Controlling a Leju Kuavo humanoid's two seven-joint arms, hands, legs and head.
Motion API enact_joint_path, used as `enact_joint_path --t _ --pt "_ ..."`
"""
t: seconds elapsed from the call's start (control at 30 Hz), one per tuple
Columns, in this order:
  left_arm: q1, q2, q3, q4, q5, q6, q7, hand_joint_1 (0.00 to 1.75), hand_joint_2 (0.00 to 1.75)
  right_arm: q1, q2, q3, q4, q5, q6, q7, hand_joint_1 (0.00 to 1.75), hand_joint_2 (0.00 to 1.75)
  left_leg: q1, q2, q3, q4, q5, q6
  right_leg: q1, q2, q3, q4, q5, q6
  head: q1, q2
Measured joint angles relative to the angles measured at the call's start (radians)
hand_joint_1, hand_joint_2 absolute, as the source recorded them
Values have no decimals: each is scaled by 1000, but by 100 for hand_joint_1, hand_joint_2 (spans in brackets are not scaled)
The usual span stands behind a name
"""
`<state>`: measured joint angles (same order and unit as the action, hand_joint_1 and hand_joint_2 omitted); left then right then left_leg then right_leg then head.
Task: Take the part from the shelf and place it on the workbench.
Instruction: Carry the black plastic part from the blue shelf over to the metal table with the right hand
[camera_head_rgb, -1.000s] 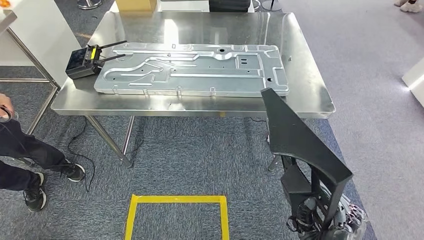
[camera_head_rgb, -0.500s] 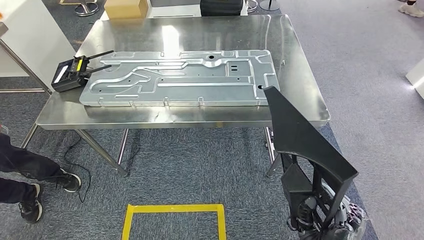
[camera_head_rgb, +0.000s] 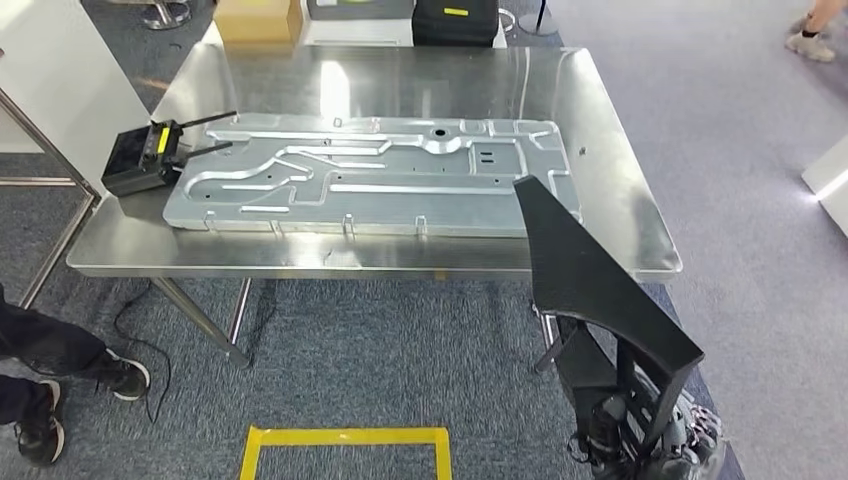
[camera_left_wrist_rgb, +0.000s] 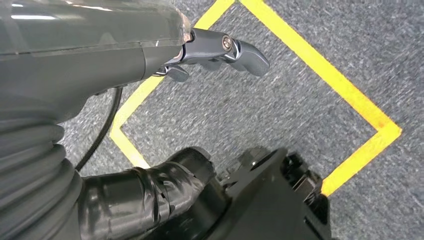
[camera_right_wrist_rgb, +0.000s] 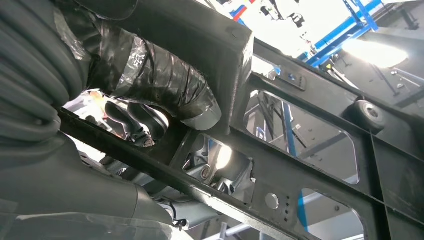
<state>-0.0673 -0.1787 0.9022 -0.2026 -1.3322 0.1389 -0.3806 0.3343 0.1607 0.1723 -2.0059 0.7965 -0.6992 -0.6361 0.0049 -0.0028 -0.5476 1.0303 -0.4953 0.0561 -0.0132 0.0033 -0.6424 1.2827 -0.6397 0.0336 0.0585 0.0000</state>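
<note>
The workbench (camera_head_rgb: 620, 215) is the landmark: a steel table carrying a large stamped panel (camera_head_rgb: 370, 180) that covers most of its middle, with a black controller (camera_head_rgb: 140, 160) at the panel's left end. The part (camera_head_rgb: 590, 280), a black wedge-shaped frame, is carried off the bench's near right corner, its tip overlapping the bench edge in the head view.

The likely trouble is room. The panel leaves only a bare strip on the bench's right side, so the part could land on the panel or catch the rim (it is long and held low).

The right wrist view shows what the head view hides: the right hand (camera_right_wrist_rgb: 135, 125) curled around a bar of the part. The left wrist view shows the left hand (camera_left_wrist_rgb: 220, 50) empty over yellow floor tape (camera_left_wrist_rgb: 320, 65), fingers loosely bent.
</note>
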Motion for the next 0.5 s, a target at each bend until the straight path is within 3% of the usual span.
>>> enact_joint_path --t 0.03,0.07,0.13,0.2,0.27,0.37,0.43,0.5 --pt "0 0 0 0 -1 1 0 0 175 0 0 0 1 0 0 0 175 175 -2 0 5 0 -6 1 0 0 -25 20 2 1 0 0" --pt "1 0 0 0 -1 1 0 0 175 0 0 0 1 -1 0 0 175 175 -4 -1 13 0 -12 1 1 0 -32 3 28 -2 0 0" --pt "1 -1 0 0 -3 2 0 0 175 -1 0 0 1 -2 0 -1 175 175 -7 -2 31 -1 -25 -1 6 -1 -1 -110 119 -17 0 0" --pt "-1 -5 -1 1 -7 1 1 0 175 -3 0 0 0 -4 0 -2 175 175 -8 -2 43 -4 -35 -6 17 -2 26 -205 161 -35 -1 0" --pt "-5 -8 -1 1 -11 0 3 0 175 -4 -1 -1 -6 -7 0 -4 175 175 -7 -2 50 -7 -34 -18 24 -1 32 -235 160 -48 -2 0" --pt "-8 -8 -2 1 -18 -2 6 0 175 -6 -1 -1 -18 -13 0 -7 175 175 -8 -2 54 20 -41 -36 13 1 68 -264 170 -61 -4 0" --pt "-10 -8 -2 1 -19 -2 7 0 175 -9 0 -1 -26 -17 0 -9 175 175 -4 -2 11 103 -87 -46 7 -1 87 -272 164 -66 -7 0" --pt "-12 -8 -2 1 -21 -2 9 0 175 -11 0 -1 -34 -16 0 -11 175 175 4 -2 -67 218 -136 -57 6 -1 95 -273 154 -67 -9 0"
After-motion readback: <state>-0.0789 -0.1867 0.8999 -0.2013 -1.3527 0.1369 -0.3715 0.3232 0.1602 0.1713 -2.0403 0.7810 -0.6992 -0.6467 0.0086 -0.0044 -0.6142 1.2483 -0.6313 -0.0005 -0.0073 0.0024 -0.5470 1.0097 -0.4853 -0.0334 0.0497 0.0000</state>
